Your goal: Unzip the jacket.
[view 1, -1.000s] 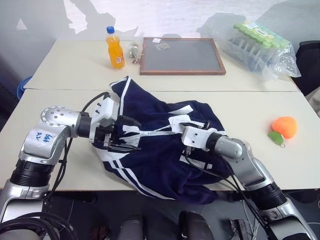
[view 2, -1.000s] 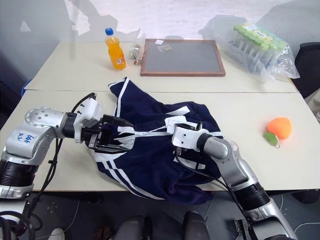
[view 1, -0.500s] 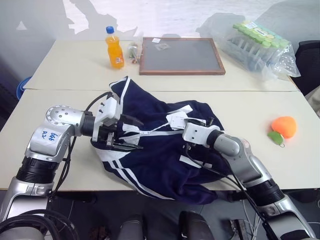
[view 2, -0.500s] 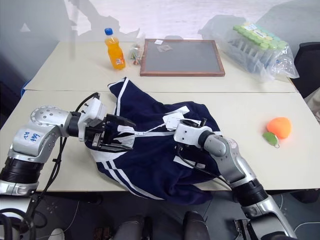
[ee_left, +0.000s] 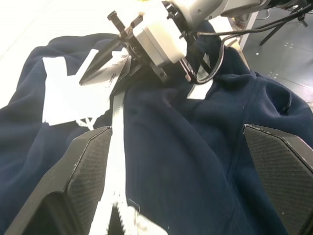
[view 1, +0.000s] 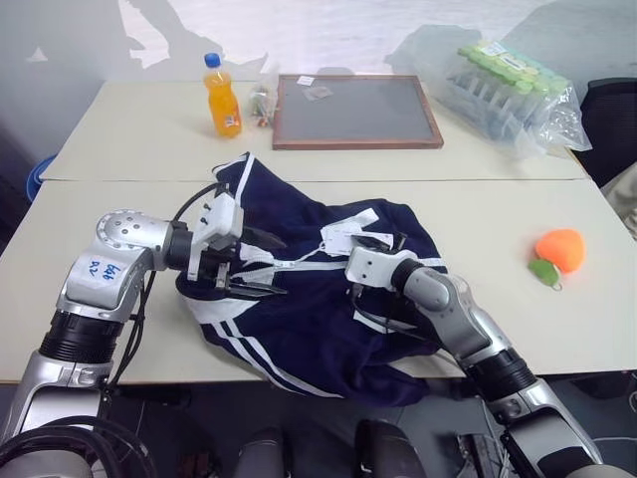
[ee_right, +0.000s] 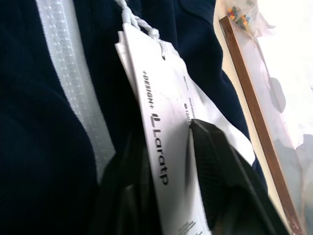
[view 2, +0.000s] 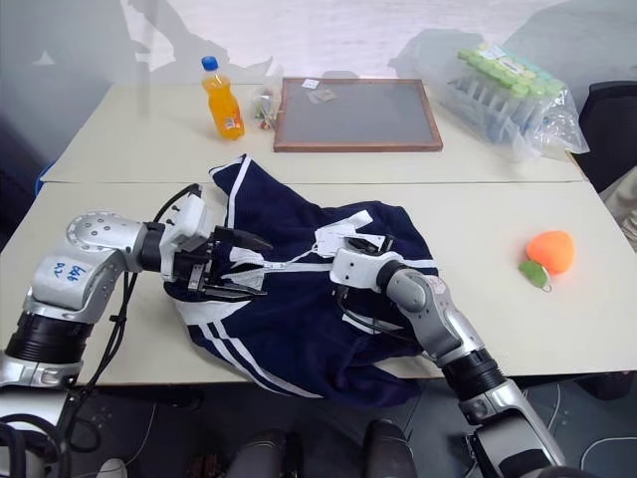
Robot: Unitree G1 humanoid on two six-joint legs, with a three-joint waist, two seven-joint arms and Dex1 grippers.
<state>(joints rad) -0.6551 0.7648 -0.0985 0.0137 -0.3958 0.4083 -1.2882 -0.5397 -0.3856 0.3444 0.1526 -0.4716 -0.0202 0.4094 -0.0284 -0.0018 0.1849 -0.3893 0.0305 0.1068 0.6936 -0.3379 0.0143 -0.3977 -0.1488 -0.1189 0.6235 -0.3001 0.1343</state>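
navy jacket (view 1: 328,319) heaped on pale table (view 1: 129,129), wall behind.

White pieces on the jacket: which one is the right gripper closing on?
The paper tag on its string, printed with lettering; the right gripper has a finger on each side of it. The white zipper tape runs beside it, outside the fingers.

We see two pale tables (view 1: 129,129) pushed together, their seam running across between them. Behind the far one stands a grey-white wall (view 1: 299,30) with soft shadows on it. A dark chair (view 1: 609,119) shows at the right edge, something blue (view 1: 38,171) at the left, and grey floor (ee_left: 288,44) beneath.
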